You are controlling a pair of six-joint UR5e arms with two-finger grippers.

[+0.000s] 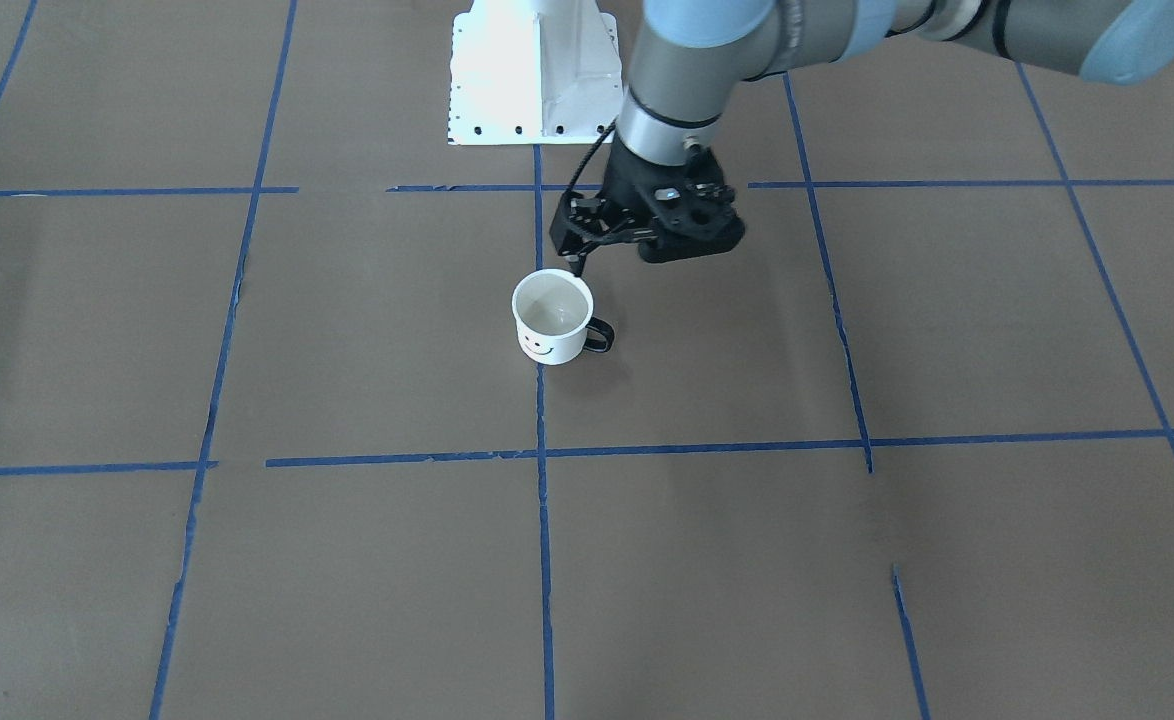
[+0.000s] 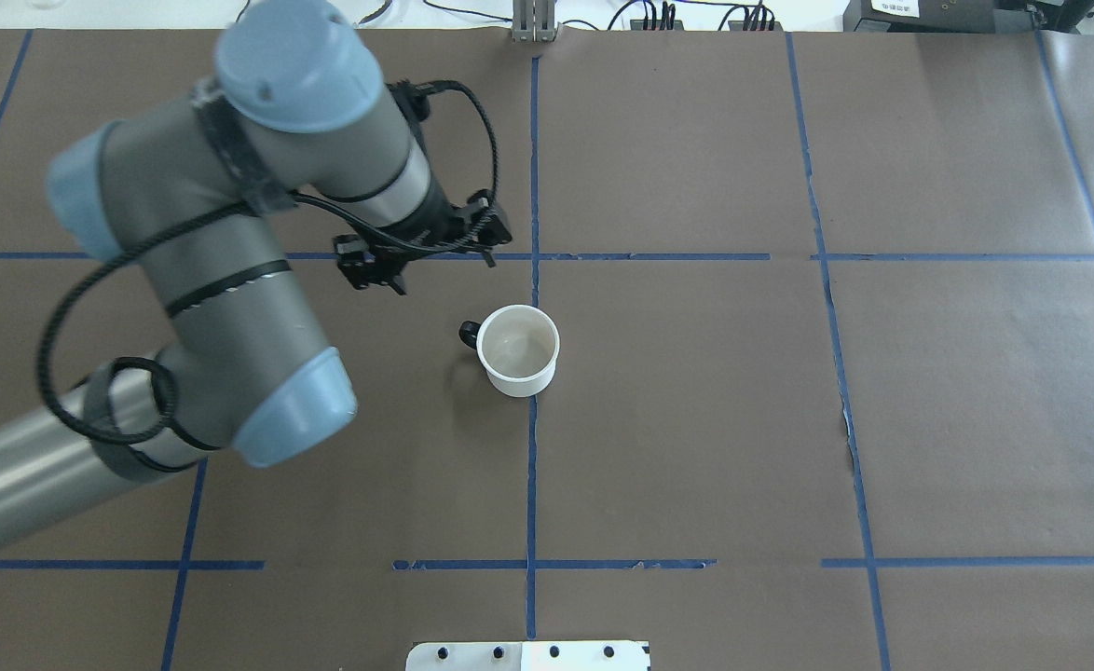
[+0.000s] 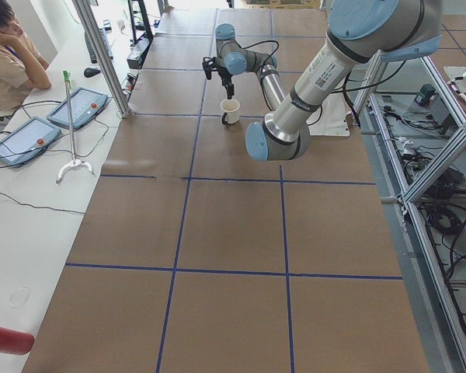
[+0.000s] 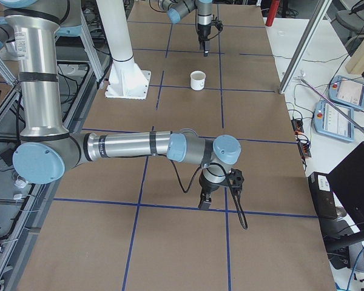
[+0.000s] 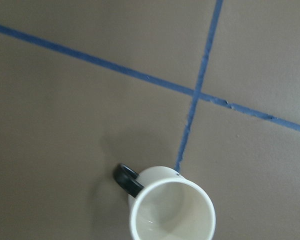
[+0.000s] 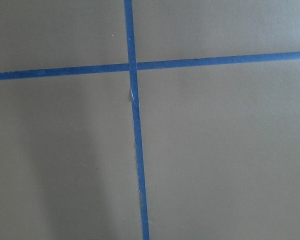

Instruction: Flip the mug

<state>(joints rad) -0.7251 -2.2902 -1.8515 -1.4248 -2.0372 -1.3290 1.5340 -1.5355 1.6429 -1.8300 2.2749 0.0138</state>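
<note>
The white mug (image 1: 552, 318) stands upright on the brown table, mouth up, with its smiley face toward the front-facing camera and its black handle (image 1: 599, 335) to that view's right. It also shows in the overhead view (image 2: 517, 349) and at the bottom of the left wrist view (image 5: 172, 210). My left gripper (image 1: 579, 258) hangs well above the table, in front and to the right of the mug, clear of it, and looks open and empty. My right gripper (image 4: 204, 203) hovers well above the table far from the mug. It is open.
The table is brown paper with a grid of blue tape lines (image 2: 532, 466). The white robot base plate (image 1: 532, 75) stands behind the mug. An operator (image 3: 8, 47) sits beside tablets across the table from the robot base.
</note>
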